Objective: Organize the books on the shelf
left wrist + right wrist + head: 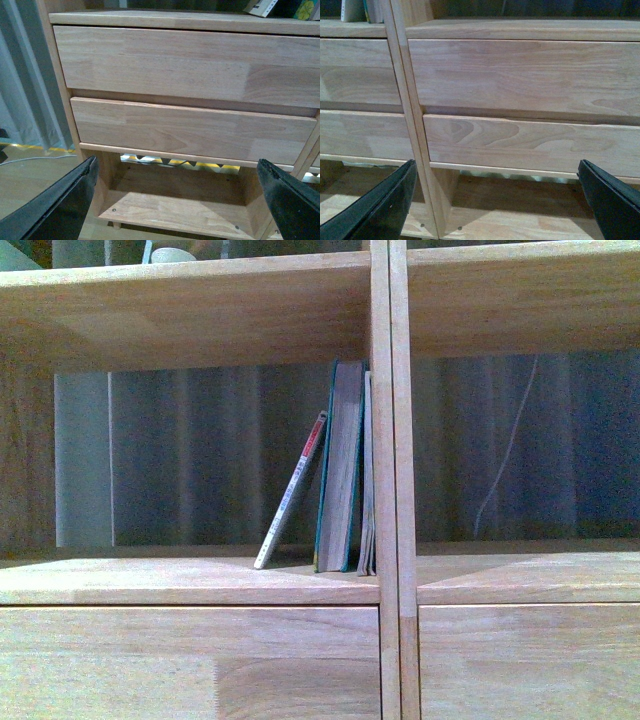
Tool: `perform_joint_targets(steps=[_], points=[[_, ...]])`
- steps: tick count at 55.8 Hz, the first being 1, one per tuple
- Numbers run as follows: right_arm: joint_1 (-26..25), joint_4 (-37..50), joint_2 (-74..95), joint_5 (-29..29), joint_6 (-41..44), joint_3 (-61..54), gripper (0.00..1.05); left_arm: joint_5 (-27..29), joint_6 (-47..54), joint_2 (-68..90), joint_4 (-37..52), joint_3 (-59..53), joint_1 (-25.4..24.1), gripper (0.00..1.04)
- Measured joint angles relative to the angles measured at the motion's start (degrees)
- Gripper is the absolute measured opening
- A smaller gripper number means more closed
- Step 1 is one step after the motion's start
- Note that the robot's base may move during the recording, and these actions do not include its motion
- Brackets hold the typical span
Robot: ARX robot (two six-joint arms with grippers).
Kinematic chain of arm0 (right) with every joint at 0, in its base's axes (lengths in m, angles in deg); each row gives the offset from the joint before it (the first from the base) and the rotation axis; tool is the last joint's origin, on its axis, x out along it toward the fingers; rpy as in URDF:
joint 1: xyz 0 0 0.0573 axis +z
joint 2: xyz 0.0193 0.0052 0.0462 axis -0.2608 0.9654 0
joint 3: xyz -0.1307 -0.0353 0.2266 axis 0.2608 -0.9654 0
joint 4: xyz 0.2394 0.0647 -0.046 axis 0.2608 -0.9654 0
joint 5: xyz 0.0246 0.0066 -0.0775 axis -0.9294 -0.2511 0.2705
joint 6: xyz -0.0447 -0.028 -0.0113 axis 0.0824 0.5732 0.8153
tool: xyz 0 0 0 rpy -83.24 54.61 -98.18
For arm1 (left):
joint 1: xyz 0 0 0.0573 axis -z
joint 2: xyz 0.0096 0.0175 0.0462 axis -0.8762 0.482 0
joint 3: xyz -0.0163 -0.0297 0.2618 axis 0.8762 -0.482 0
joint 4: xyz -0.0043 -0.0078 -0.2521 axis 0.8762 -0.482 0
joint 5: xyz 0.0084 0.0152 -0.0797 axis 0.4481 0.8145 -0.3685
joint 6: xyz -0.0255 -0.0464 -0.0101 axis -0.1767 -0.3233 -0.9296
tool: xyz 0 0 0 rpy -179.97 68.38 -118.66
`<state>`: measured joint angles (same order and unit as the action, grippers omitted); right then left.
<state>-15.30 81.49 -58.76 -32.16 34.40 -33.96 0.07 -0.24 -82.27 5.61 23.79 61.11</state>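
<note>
In the front view three books stand in the shelf (190, 580) compartment left of the central divider (395, 480). A thin white paperback (292, 490) with a red-and-white spine leans rightward against a thicker teal book (340, 468). A slim grey booklet (367, 475) stands between the teal book and the divider. Neither arm shows in the front view. My left gripper (177, 200) is open, low down, facing the left drawer fronts (185, 65); book bottoms (261, 7) peek above. My right gripper (497, 200) is open before the right drawer fronts (525, 70), nothing between its fingers.
Below the drawers is an open bottom compartment (175, 210) with a wood floor. A grey curtain (25, 90) hangs left of the bookcase. An upper shelf board (190, 305) carries a pale object (172, 254). A thin white cord (510, 450) hangs behind the right compartment.
</note>
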Motion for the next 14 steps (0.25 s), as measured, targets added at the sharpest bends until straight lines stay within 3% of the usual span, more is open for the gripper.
perform_joint_targets(steps=[14], points=[[0.0,0.0,0.0,0.0,0.0,0.0,0.98,0.0,0.0,0.0,0.0,0.0,0.0,0.98]])
